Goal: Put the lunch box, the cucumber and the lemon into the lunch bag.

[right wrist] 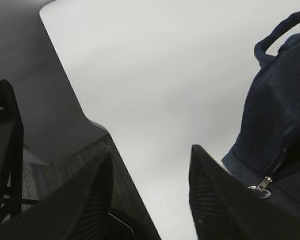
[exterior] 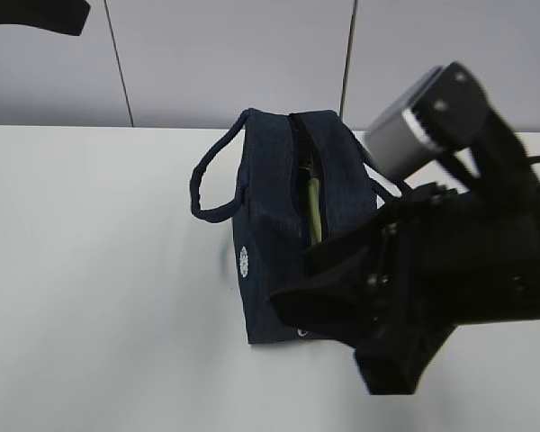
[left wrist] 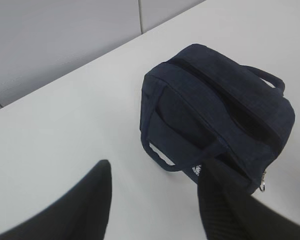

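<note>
Lunch bag (exterior: 279,225) zipper gaping | right gripper (right wrist: 150,195) apart, empty, at 5 o'clock | left gripper (left wrist: 155,200) apart | risk: jaw snagging fabric.

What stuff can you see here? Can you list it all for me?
bag: one, dark navy, middle of the table, zipper partly open, something yellow-green showing inside
zipper pull: one, metal ring, at the bag's end
logo: one, white, round, on the bag's side
table: one, white, under the bag
wall: grey panels, behind the table
left end effector: one, black, open, holding nothing, above the table beside the bag
right end effector: one, black, open, holding nothing, by the bag's zipper end
</note>
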